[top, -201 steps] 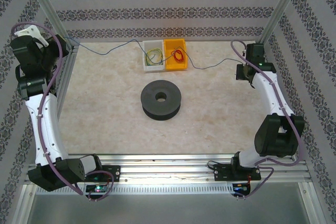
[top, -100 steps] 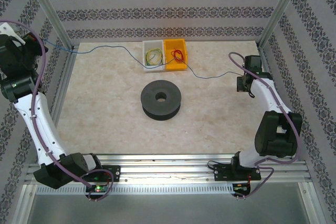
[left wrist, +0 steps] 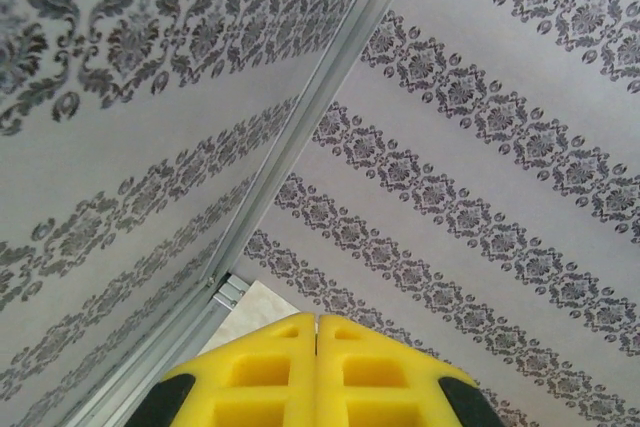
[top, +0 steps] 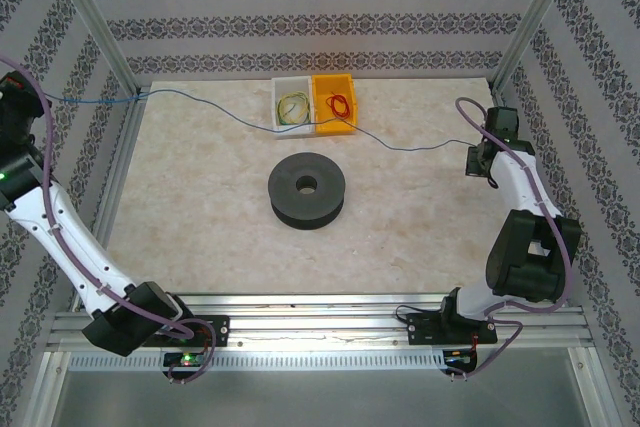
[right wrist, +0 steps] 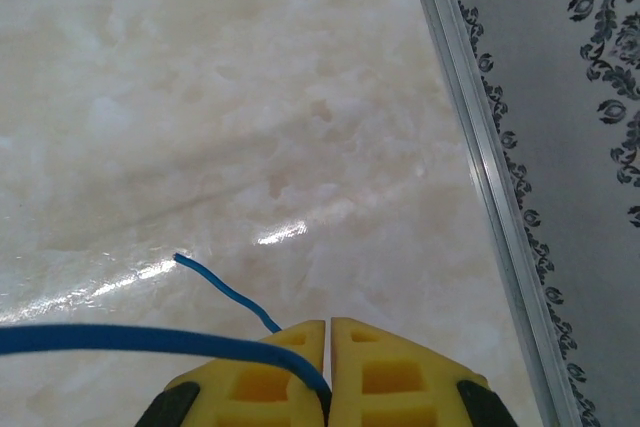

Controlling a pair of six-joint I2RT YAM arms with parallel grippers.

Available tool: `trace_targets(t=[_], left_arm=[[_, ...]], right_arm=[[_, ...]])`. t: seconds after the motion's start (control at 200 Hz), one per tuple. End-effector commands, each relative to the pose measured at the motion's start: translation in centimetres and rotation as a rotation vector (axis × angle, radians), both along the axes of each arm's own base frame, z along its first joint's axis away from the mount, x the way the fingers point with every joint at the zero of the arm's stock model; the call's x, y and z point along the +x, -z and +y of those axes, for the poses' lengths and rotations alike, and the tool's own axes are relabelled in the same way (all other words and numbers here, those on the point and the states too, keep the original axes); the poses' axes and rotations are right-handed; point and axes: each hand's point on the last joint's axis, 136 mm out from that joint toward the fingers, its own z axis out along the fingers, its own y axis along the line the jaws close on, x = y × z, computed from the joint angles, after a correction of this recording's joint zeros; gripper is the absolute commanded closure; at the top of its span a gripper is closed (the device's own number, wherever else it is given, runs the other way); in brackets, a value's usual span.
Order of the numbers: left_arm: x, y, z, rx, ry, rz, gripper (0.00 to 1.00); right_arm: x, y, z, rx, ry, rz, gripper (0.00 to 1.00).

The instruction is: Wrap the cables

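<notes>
No legible text or labels.

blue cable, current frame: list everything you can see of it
The blue cable is a very thin, flexible, dark-blue wire that looks insulated. It stretches almost taut across the far part of the table, passing the near side of the white bin and orange bin. At its right end the right claw pinches it between shut yellow fingers, with a short free tip sticking out above the marble-look surface. Leftward it runs toward the left arm; the hold there can't be seen.
</notes>
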Motion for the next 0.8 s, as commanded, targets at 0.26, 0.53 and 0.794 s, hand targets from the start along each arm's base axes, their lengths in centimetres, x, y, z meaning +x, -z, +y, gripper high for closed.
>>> trace_targets(t=[0.26, 0.53, 0.794], left_arm=[[-3.0, -2.9, 3.3, 0.002, -0.104, -0.074, 1.0], [-4.1, -3.6, 5.3, -0.003, -0.15, -0.08, 1.0], [-3.9, -4.6, 5.0, 0.005, -0.119, -0.096, 1.0]], right_arm=[[-1.4, -0.4, -3.1, -0.019, 0.116, 0.001, 1.0], [-1.5, -0.1, -3.8, -0.016, 0.137, 0.009, 1.0], [-1.2, -0.9, -3.3, 0.025, 0.122, -0.029, 1.0]])
